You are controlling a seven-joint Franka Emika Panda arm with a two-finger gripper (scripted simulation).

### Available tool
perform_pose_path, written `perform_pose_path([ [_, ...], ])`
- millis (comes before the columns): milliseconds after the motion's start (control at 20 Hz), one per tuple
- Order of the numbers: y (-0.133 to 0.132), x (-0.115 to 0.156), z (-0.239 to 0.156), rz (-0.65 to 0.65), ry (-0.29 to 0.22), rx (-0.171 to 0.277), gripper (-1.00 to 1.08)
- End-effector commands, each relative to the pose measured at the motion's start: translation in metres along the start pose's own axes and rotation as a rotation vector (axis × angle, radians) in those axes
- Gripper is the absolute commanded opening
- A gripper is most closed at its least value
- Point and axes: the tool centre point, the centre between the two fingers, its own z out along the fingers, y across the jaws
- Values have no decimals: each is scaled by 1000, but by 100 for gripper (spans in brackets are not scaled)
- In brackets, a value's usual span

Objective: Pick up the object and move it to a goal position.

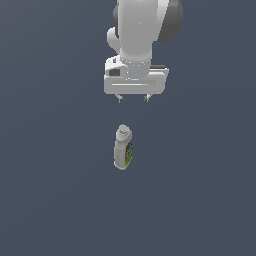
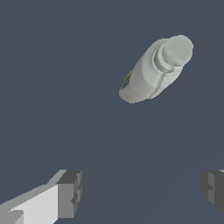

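A plain, dark slate-grey table [image 1: 50,200] fills both views, the white robot arm [image 1: 137,30] holds its tool [image 1: 133,99] released with jaws wide apart, well clear of the upright white plastic cleanser bottle [image 1: 123,147] with multicoloured label.

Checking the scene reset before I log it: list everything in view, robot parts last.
cleanser bottle: 1, white with white cap and multicoloured label, standing on the surface below the gripper in the exterior view, untouched.
surface: 1, dark blue-grey, fills both views.
arm: 1, white with dark joint parts, at the top of the exterior view, pointing down.
gripper: 1, white body with grey fingers, open, above the bottle and apart from it, holding nothing.
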Motion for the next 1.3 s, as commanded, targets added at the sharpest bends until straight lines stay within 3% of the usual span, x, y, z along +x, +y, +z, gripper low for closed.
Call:
perform_pose_path([
  [0, 0, 0, 0, 0, 0, 0, 100],
  [800, -6, 10, -21, 3, 33, 12, 100],
  [1250, 1, 28, -18, 107, 36, 15, 100],
])
